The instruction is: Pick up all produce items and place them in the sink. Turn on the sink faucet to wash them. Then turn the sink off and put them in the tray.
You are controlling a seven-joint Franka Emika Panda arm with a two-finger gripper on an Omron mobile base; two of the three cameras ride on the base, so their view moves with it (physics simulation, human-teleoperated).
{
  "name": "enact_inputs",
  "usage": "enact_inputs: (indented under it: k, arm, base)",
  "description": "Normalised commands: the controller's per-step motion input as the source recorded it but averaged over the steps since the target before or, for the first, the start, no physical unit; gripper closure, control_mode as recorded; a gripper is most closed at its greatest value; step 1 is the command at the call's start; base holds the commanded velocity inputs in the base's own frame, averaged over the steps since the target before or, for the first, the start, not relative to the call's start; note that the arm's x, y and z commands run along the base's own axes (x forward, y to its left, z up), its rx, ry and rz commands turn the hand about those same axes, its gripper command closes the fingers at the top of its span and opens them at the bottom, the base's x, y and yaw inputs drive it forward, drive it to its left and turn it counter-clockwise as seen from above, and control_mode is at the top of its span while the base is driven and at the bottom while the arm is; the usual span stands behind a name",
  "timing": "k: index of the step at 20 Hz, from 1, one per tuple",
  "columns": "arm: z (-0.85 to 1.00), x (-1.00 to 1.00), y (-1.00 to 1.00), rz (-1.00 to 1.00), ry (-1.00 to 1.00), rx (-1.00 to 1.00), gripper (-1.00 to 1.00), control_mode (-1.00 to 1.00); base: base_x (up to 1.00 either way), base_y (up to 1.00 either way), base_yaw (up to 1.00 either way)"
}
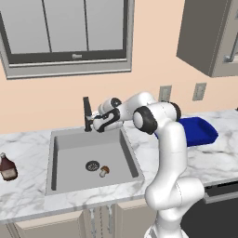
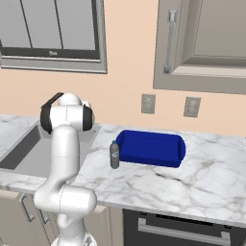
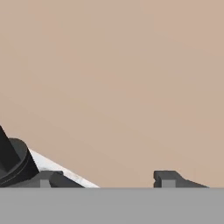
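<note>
A small brown-capped mushroom [image 1: 104, 171] lies on the floor of the grey sink [image 1: 69, 144], just right of the round drain [image 1: 92, 165]. The black sink faucet [image 1: 87, 114] stands at the sink's back rim. My gripper [image 1: 95, 125] reaches across the back of the sink, right beside the faucet's lower part. In the hand view the gripper [image 3: 107, 180] is open with nothing between its fingertips [image 3: 168, 178], and the faucet's round base [image 3: 13, 164] sits just left of the left tip. The blue tray [image 1: 200, 130] rests on the counter to the right of the sink, and the tray [image 2: 151, 148] is empty.
A brown glass bottle [image 1: 7, 167] stands on the marble counter left of the sink. A small grey cylinder [image 2: 114, 154] stands by the tray's left end. Beige wall with two outlets [image 2: 148, 104] lies behind, with a window above the sink and a cabinet up right.
</note>
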Motion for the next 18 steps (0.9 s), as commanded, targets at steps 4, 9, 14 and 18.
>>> enact_inputs:
  k: [4, 9, 14, 18]
  arm:
    - [-0.03, 0.0, 0.02, 0.0, 0.0, 0.0, 1.0, -1.0]
    - [0.0, 0.0, 0.0, 0.0, 0.0, 0.0, 1.0, -1.0]
    - [0.0, 0.0, 0.0, 0.0, 0.0, 0.0, 1.0, -1.0]
    - [-0.01, 0.0, 0.0, 0.0, 0.0, 0.0, 1.0, -1.0]
  base:
    - [0.0, 0.0, 0.0]
    - [0.0, 0.0, 0.0]
    - [0.0, 0.0, 0.0]
    - [0.0, 0.0, 0.0]
